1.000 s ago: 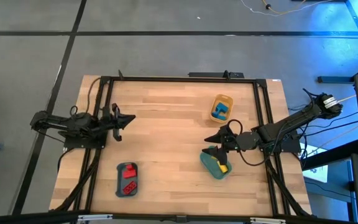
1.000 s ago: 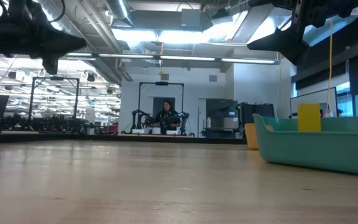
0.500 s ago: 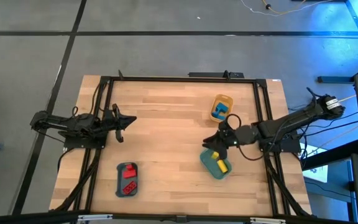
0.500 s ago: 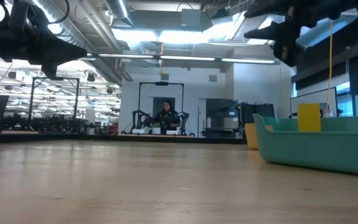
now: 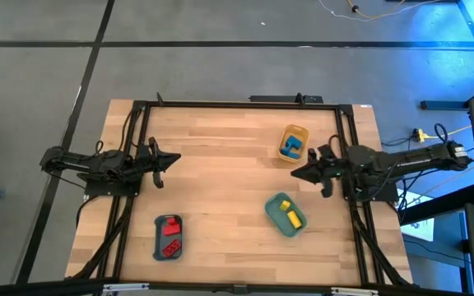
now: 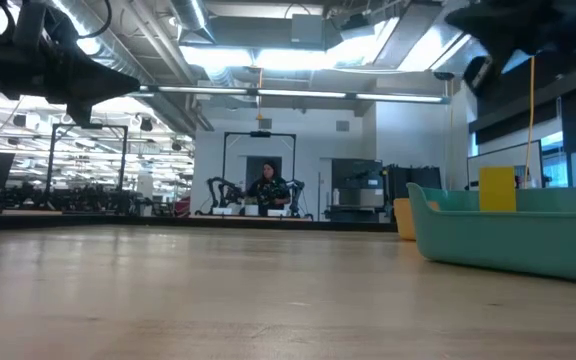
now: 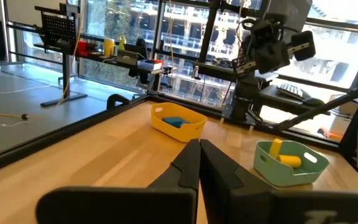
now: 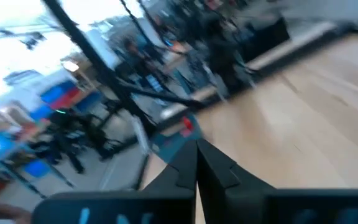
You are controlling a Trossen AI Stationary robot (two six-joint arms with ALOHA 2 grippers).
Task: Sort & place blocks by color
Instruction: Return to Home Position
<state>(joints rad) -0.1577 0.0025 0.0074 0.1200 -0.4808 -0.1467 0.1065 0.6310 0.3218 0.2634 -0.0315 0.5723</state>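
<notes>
No loose block lay on the table (image 5: 220, 148). The red blocks (image 5: 169, 238) sat in the slate tray (image 5: 158, 234) at the near left, the blue blocks (image 5: 293, 146) in the yellow tray (image 5: 293, 129) at the far right, and the yellow blocks (image 5: 290, 215) in the teal tray (image 5: 271, 207) nearer the front. The sorting looked finished, with only the move back to rest remaining.

The left gripper (image 5: 171, 158) hung over the table's left edge, fingers pressed together on nothing, well apart from every tray. The right gripper (image 5: 299, 173) was also closed and empty. It hovered between the yellow and teal trays, just beside the yellow one.

The risk lay with the right arm. If it folded back low or swung wide, a finger or the wrist could have clipped the yellow tray's rim and slid or tipped it, spilling the blue blocks. One yellow block (image 6: 497, 189) stood well above the teal tray's wall (it looked easy to topple), so a low pass there could have knocked it out. The left arm seemed to threaten nothing.
</notes>
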